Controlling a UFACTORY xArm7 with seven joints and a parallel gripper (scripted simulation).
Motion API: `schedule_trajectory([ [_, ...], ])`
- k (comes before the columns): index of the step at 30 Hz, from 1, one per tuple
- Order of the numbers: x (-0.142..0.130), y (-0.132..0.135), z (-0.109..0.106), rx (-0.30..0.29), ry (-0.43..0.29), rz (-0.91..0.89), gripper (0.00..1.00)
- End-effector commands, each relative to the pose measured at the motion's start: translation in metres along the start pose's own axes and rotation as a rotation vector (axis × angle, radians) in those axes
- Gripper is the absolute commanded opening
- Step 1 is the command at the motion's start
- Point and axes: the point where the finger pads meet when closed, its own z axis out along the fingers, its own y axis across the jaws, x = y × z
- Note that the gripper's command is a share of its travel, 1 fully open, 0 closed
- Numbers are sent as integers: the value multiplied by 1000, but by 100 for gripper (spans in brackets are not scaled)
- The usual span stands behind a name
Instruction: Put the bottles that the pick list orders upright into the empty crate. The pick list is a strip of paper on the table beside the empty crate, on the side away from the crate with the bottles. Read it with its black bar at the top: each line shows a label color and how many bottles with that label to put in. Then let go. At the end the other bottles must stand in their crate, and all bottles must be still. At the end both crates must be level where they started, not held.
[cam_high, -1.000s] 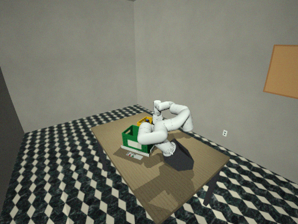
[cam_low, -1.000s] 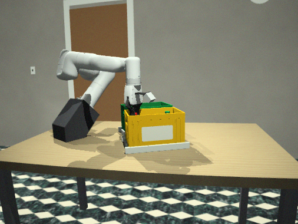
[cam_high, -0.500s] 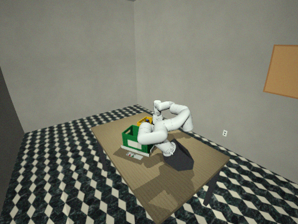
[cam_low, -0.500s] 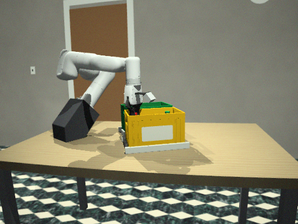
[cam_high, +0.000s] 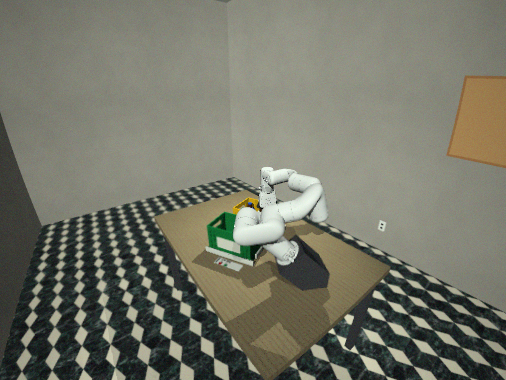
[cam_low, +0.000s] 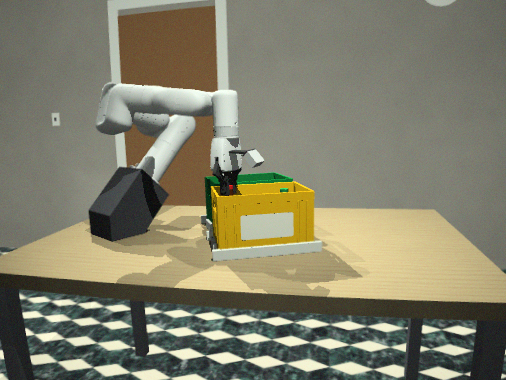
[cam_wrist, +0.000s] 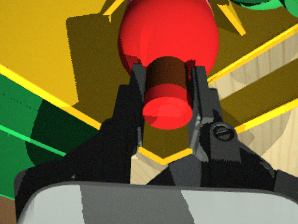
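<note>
Red bottle (cam_low: 231, 188) (cam_wrist: 170, 30) is grasped at its neck by the pincer (cam_high: 262, 207) (cam_low: 228, 190) (cam_wrist: 167, 82), within the yellow crate (cam_high: 238, 210) (cam_low: 230, 220) (cam_wrist: 35, 30); lifting and transfer are left. No bottle can be made out in the green crate (cam_high: 217, 241) (cam_low: 260, 178) (cam_wrist: 15, 110), though its inside is partly hidden.

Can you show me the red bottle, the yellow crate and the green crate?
red bottle (cam_wrist: 169, 31): wrist view, its round body
yellow crate (cam_low: 227, 220): exterior view, its front wall
green crate (cam_high: 216, 240): top view, its side wall
</note>
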Motion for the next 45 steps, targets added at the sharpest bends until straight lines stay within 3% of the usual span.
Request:
schedule_trajectory([
  [1, 1, 1, -8, -2, 3, 1, 0],
  [45, 1, 1, -75, -2, 3, 1, 0],
])
